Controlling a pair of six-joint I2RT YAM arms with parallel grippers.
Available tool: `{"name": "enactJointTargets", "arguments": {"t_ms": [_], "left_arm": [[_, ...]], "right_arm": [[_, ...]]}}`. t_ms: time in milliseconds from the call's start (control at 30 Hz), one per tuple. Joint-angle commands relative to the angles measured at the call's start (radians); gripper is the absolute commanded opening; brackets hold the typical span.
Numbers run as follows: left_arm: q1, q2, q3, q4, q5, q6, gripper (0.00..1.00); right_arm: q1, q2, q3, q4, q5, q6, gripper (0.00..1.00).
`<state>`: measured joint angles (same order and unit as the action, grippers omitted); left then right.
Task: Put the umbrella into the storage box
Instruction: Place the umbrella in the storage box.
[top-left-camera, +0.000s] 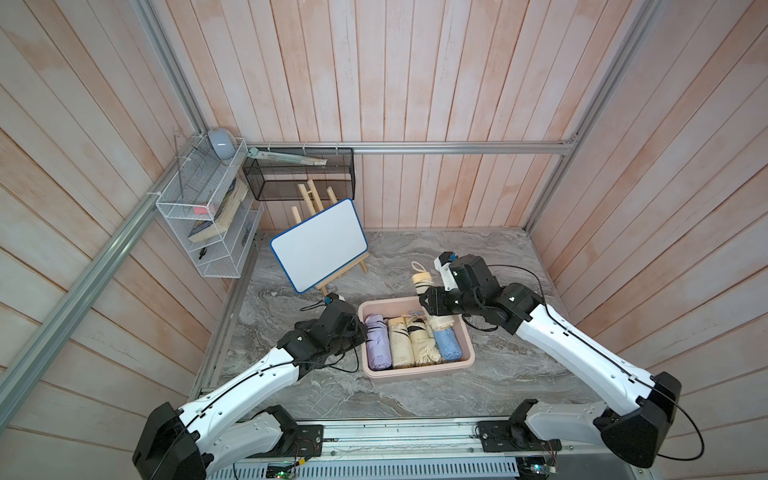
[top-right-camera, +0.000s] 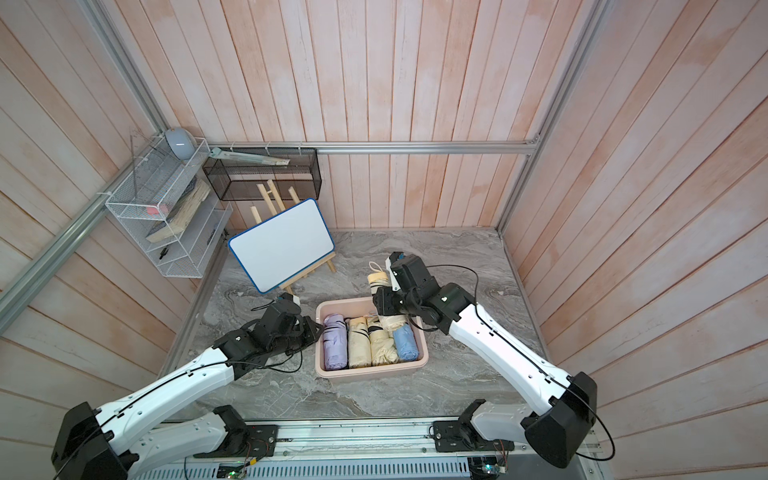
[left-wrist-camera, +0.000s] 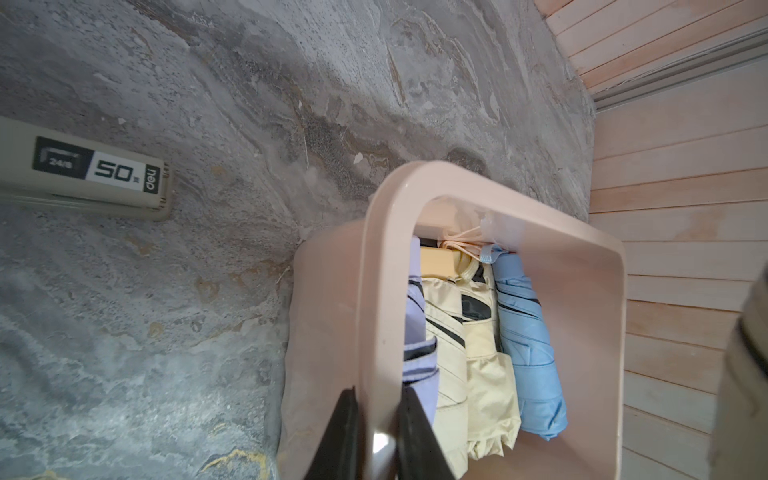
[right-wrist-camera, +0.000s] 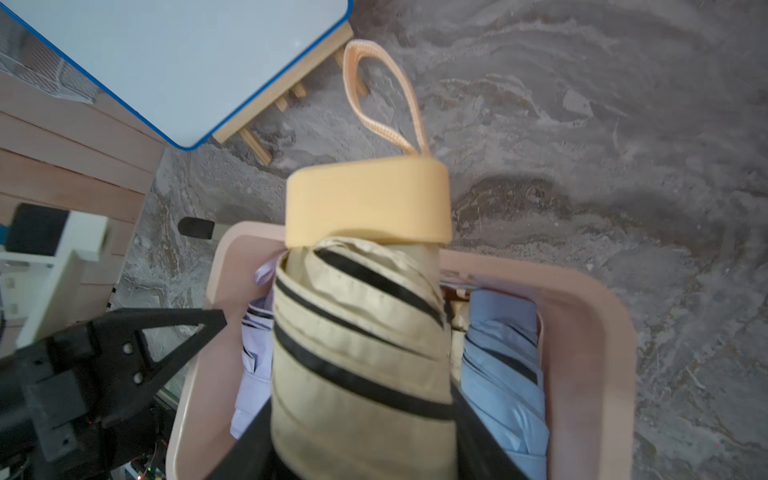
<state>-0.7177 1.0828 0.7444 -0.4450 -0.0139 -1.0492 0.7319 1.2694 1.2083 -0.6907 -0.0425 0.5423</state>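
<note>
While the storage box (top-left-camera: 415, 372) is clamped at its side rim by the left gripper (left-wrist-camera: 379, 399), the umbrella (right-wrist-camera: 361, 332) is gripped in the right gripper (top-left-camera: 432, 302) over the box's far end. Its long axis runs parallel to the stowed umbrellas (top-left-camera: 399, 345), one end overhanging the far rim, so a shift toward the near side seems required.

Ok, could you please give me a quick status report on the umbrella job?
Left gripper shut on storage box rim. Right gripper shut on cream umbrella, over box's far rim. Four folded umbrellas already fill the box floor.
</note>
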Motion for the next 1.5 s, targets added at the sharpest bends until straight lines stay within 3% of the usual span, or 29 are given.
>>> {"name": "enactJointTargets", "arguments": {"t_ms": [0,400,667,867,1033,1233,1333,1467], "left_arm": [[-0.009,0.027,0.051,0.142,-0.06,-0.077,0.0],[-0.026,0.086,0.056,0.191,-0.084,-0.106,0.0],[-0.026,0.077,0.05,0.187,-0.099,-0.105,0.35],[-0.023,0.042,0.044,0.21,-0.138,-0.047,0.54],[0.003,-0.022,0.044,0.2,-0.201,0.021,0.61],[0.07,-0.093,0.067,0.122,-0.256,0.145,0.67],[0.115,-0.126,0.066,0.115,-0.282,0.239,0.69],[0.154,-0.168,0.041,0.15,-0.363,0.394,0.81]], "right_arm": [[0.025,-0.013,-0.037,-0.007,0.019,0.061,0.35],[0.036,0.032,-0.235,0.174,0.075,0.11,0.37],[0.034,0.063,-0.305,0.283,0.16,0.082,0.53],[0.032,0.059,-0.289,0.284,0.165,0.049,0.74],[0.032,-0.012,-0.251,0.265,0.165,-0.015,0.82],[0.008,-0.107,-0.182,0.25,0.193,-0.093,0.84],[-0.061,-0.143,-0.173,0.262,0.23,-0.106,0.85],[-0.222,-0.185,-0.222,0.32,0.286,-0.122,0.92]]}}
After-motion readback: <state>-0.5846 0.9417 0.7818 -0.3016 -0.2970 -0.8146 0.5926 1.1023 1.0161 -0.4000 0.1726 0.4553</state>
